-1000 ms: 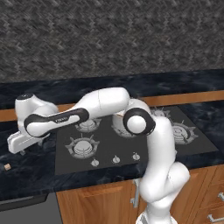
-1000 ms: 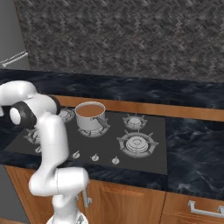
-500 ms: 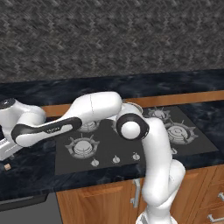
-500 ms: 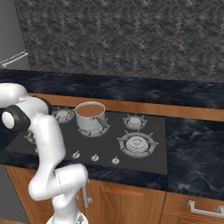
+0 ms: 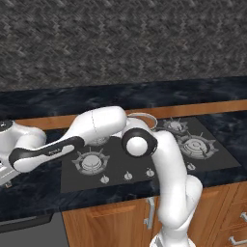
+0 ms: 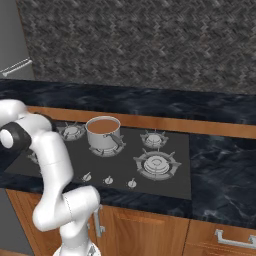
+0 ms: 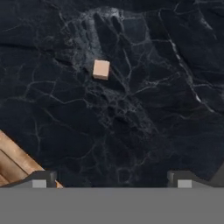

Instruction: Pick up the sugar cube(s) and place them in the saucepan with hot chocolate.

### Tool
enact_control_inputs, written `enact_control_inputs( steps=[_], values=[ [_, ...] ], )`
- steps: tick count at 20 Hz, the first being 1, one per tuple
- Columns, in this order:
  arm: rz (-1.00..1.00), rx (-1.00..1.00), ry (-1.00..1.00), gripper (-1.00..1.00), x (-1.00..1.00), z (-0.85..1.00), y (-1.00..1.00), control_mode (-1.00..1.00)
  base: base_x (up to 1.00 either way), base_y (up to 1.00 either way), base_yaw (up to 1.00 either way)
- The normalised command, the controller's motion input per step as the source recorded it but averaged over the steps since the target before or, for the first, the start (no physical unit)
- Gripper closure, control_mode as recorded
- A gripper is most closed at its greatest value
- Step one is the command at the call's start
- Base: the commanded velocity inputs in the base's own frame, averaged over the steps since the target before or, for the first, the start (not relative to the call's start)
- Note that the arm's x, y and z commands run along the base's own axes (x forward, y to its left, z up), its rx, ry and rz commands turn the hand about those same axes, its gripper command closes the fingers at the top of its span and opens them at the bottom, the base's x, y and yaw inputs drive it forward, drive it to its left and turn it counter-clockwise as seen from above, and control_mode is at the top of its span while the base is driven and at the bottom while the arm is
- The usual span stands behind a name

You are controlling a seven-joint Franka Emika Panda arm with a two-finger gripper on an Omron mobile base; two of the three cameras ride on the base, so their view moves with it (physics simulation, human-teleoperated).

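— Now, where do you see the sugar cube?

— You find the sugar cube [image 7: 101, 69] in the hand view. It lies alone on the dark marble tabletop [image 7: 144, 109], well ahead of the gripper [image 7: 110, 179] and a little to the left of its middle line.

— Do you have something in the gripper?

— No. Your gripper stands fully open, its two fingertips [image 7: 43, 178] far apart, and nothing is between them. It hangs above the tabletop and does not touch the cube.

— And the saucepan with hot chocolate?

— You see the saucepan with hot chocolate [image 6: 103, 133] in the right base view. It stands upright on the middle burner of the black stove [image 6: 165, 182], with brown liquid inside. Your arm [image 5: 91, 129] reaches far to the left, away from the stove.
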Motion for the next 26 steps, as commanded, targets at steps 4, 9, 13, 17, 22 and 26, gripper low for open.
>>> enact_control_inputs(
  steps=[4, 9, 13, 17, 22, 26],
  values=[
    [0.0, 0.1, 0.01, -1.0, 0.0, -0.46, 0.01, -1.0, 0.0, 0.0, 0.0],
    [0.0, 0.0, 0.16, -1.0, 0.4, -0.22, 0.23, -1.0, 0.0, 0.0, 0.0],
    [0.0, 0.0, 0.06, -1.0, 0.4, -0.13, 0.36, -1.0, 0.0, 0.0, 0.0],
    [0.0, 0.0, 0.0, -1.0, 0.01, 0.0, 0.21, -1.0, 0.0, 0.0, 0.0],
    [0.0, 0.0, 0.0, -1.0, 0.08, 0.0, 0.39, -1.0, 0.0, 0.0, 0.0],
    [0.0, 0.0, 0.0, -1.0, 0.09, -0.05, 0.34, -1.0, 0.0, 0.0, 0.0]
  ],
)
